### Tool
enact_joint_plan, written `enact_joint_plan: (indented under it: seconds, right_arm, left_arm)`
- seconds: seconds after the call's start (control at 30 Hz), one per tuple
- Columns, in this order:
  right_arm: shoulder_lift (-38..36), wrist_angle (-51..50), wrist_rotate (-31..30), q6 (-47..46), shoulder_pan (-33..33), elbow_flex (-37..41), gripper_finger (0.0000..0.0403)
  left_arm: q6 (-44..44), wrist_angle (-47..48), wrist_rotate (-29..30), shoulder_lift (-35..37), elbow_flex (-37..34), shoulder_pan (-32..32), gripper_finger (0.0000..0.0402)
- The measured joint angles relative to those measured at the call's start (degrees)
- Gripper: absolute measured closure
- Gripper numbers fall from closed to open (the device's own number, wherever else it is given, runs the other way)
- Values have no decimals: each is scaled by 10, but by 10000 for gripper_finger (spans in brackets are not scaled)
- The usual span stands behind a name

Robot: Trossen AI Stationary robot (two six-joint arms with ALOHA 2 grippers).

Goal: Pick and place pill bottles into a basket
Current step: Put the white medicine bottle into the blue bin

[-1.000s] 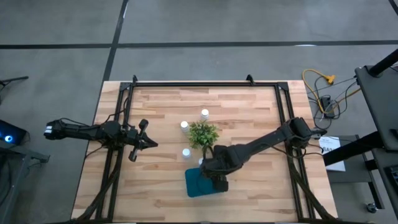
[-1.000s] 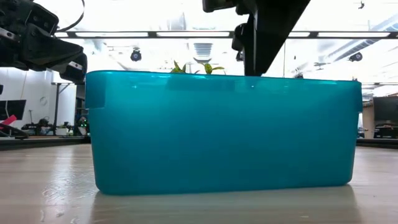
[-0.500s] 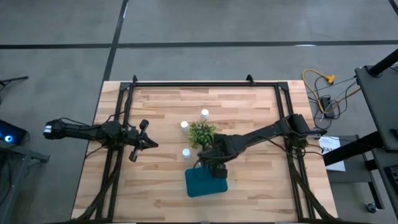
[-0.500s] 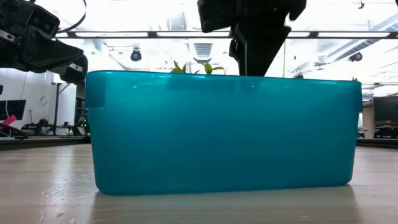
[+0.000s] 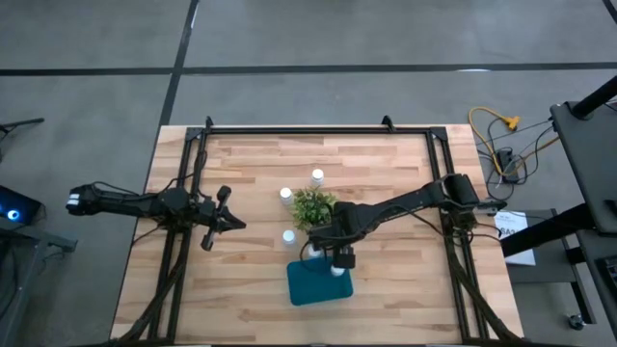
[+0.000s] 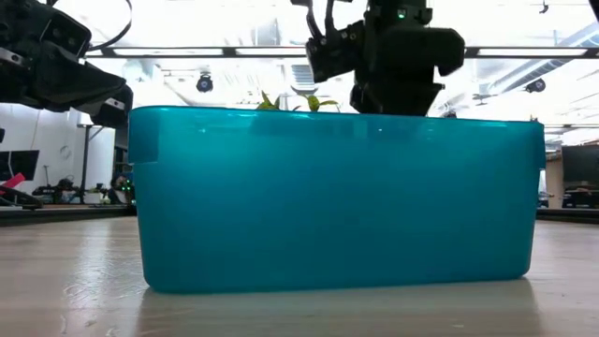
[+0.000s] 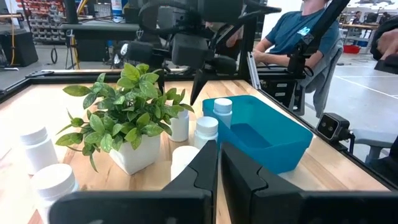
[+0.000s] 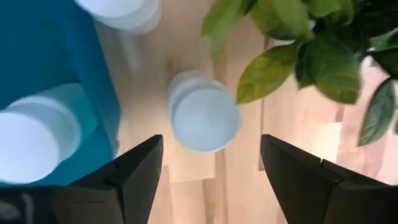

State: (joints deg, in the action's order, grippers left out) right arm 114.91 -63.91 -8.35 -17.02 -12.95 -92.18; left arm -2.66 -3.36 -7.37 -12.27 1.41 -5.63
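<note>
at nine o'clock on the pale wooden plank counter the left gripper waits above the boards with its dark fingers clenched on nothing. toward the centre stand the small white cylindrical plastic pill bottles with white caps: one at eleven o'clock of the little green leafy plant in a white pot, one at twelve o'clock of it, one at seven o'clock of it. a further bottle stands on the wood just beside the teal-blue rounded rectangular plastic basket, at the basket's twelve o'clock edge, and at least one bottle already stands inside it. the right gripper hangs over another bottle, nearer the plant, its fingers released and spread to either side, grasping nothing. these bottles look light, rigid and smooth, so likely a little slippery and easy to tip; a squeeze across the round body just under the cap seems the safest hold. no label, brand or writing can be read on bottles, basket or pot.
</note>
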Motion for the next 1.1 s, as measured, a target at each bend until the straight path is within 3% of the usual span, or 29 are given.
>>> enact_joint_plan:
  seconds: [1.1]
  right_arm:
    - [0,88,-1,18,6,45,168]
  left_arm:
    - [-2,-1,0,-1,0,0,401]
